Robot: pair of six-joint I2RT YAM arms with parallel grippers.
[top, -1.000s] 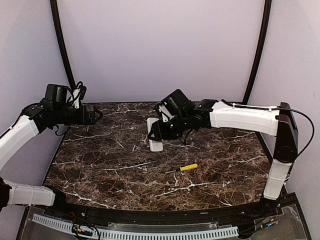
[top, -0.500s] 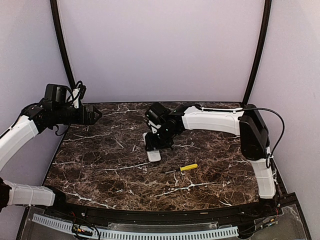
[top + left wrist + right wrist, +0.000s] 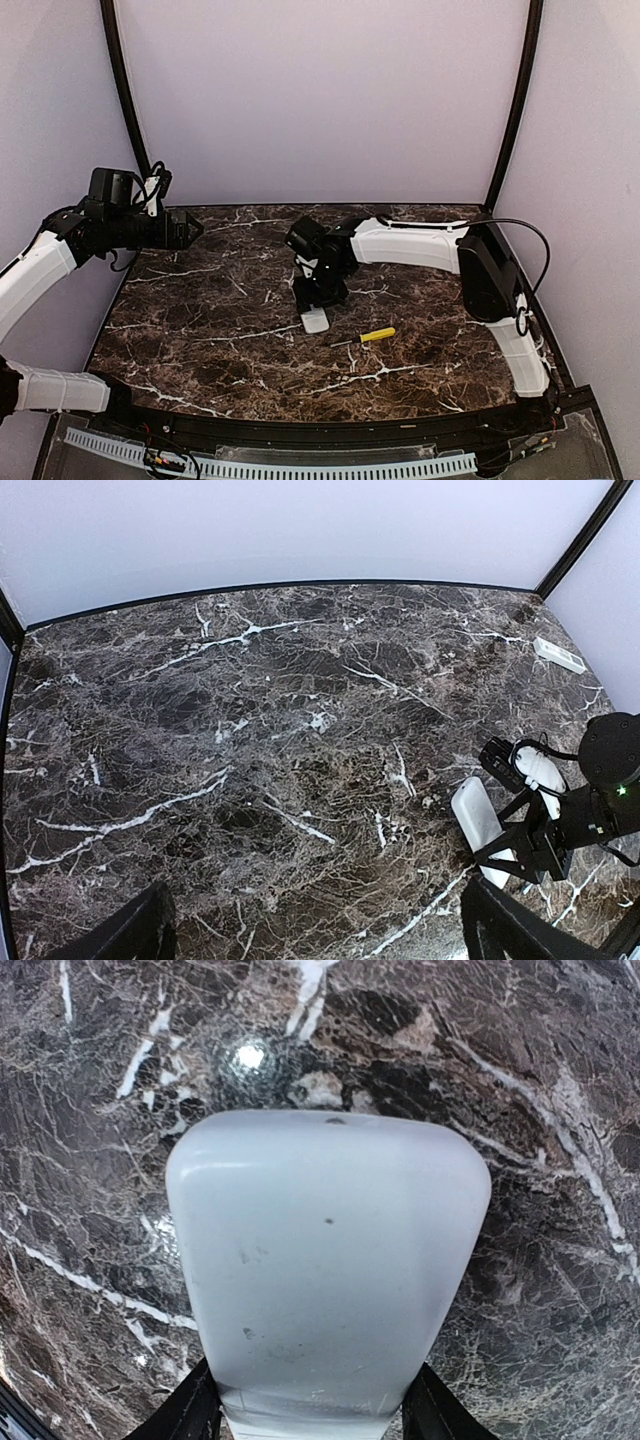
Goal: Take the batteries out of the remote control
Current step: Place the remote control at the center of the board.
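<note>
Setting the remote control [image 3: 325,1260] down on the table with my right gripper [image 3: 320,290] is the job just now. The jaws stand about half closed, pinching the white body across its width near one end. The free rounded end points down toward the table [image 3: 200,330] near its middle; whether it touches the marble I cannot tell. No batteries show in any view, and the face turned to my wrist camera is smooth, so I judge the battery bay is on the far side or hidden under my fingers [image 3: 195,1415]. To do this step well I should make the pinch firm and even so the slick shell cannot twist. I should lower it slowly until it rests on the marble, and only then let go. My left gripper [image 3: 185,229] hovers wide open with nothing in it, at ten o'clock over the table's edge, well apart from the work; it could come in to help. The yellow-handled screwdriver [image 3: 368,336] lies at four o'clock of the remote, near but apart.
</note>
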